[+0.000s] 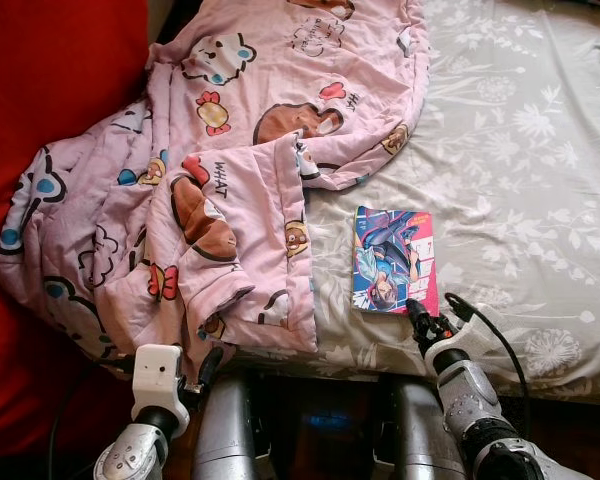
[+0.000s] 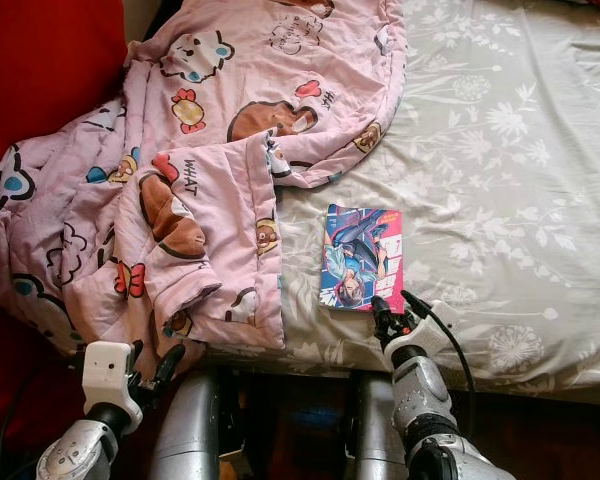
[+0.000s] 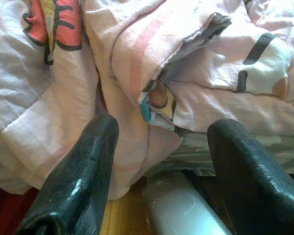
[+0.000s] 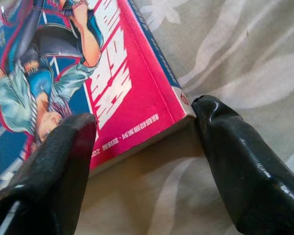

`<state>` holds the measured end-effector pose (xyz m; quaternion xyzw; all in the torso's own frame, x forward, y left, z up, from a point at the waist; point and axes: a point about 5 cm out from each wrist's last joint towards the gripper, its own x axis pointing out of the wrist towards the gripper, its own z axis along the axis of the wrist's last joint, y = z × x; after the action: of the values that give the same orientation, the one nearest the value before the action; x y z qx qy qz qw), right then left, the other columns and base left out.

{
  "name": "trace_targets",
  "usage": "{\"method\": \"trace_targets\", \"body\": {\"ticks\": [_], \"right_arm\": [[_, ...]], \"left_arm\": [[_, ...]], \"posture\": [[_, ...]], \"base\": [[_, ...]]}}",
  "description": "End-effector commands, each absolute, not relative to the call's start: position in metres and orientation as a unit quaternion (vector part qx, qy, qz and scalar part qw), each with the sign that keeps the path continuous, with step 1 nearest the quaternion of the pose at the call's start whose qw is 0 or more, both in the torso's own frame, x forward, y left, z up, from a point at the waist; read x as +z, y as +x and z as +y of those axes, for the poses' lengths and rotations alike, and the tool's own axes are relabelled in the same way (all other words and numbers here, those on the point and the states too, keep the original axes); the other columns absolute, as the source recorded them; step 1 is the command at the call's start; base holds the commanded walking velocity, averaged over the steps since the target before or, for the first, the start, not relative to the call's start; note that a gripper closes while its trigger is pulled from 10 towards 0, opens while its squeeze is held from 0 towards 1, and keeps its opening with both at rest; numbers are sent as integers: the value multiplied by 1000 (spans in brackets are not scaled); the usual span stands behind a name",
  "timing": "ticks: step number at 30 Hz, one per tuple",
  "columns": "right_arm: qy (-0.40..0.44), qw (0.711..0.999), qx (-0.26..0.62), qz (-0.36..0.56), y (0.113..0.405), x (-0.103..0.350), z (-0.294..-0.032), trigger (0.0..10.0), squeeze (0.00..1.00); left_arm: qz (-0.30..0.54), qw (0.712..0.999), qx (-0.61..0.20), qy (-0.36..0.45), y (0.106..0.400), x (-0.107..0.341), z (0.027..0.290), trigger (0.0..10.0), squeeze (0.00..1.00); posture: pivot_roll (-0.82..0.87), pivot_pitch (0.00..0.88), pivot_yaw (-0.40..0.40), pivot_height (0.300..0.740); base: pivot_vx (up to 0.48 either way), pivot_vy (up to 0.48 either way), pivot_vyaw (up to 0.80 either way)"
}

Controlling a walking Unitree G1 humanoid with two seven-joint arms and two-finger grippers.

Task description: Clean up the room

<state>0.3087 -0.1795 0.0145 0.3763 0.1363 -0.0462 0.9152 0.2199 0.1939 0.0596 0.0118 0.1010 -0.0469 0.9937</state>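
So the right gripper (image 4: 142, 147) was sitting at the near end of the comic book (image 1: 392, 260), fingers spread wide w/ nothing clamped yet. One finger (image 4: 63, 161) overlapped the cover edge, the other (image 4: 235, 161) sat right at the book's near corner on the floral sheet (image 1: 520, 150). Book lay flat on the bed, just beside the turned-back flap of the pink cartoon blanket (image 1: 230, 180), near the bed's front edge.

Imo the step was grabbing the book, and a thin flat thing on soft bedding is awkward. Best bet prob: get one fingertip under the spine or the corner, press a bit into the mattress so it slides beneath, then close on the short edge w/o bunching sheet in the pinch. Bc the book is thin, a grip on a corner alone could let it swing or slip.

Left gripper (image 3: 161, 161) was also wide open, holding nothing, down by the blanket's hanging hem at the bed edge.

Views differed a lot tbh. Head cam gave the whole layout: book vs blanket, red wall or panel (image 1: 40, 100) off to the left, both arms low in front. Right wrist cam gave what the head cam couldn't: exactly where the fingertips sat relative to the book's edge. Left wrist cam showed the blanket folds close up, plus a bit of wooden floor (image 3: 122, 215) below.
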Motion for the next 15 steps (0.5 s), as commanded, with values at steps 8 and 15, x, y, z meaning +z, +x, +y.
{"method": "trace_targets", "body": {"ticks": [8, 15], "right_arm": [[456, 874, -72, 149, 302, 4, -172, 10000, 0], [456, 877, -72, 135, 309, 12, -174, 0, 0]], "left_arm": [[118, 992, -39, 28, 213, 57, 201, 10000, 0], [122, 991, -38, 30, 211, 55, 202, 10000, 0]], "posture": [[123, 330, 77, 610], [126, 332, 78, 610]], "base": [[0, 0, 0], [0, 0, 0]]}}
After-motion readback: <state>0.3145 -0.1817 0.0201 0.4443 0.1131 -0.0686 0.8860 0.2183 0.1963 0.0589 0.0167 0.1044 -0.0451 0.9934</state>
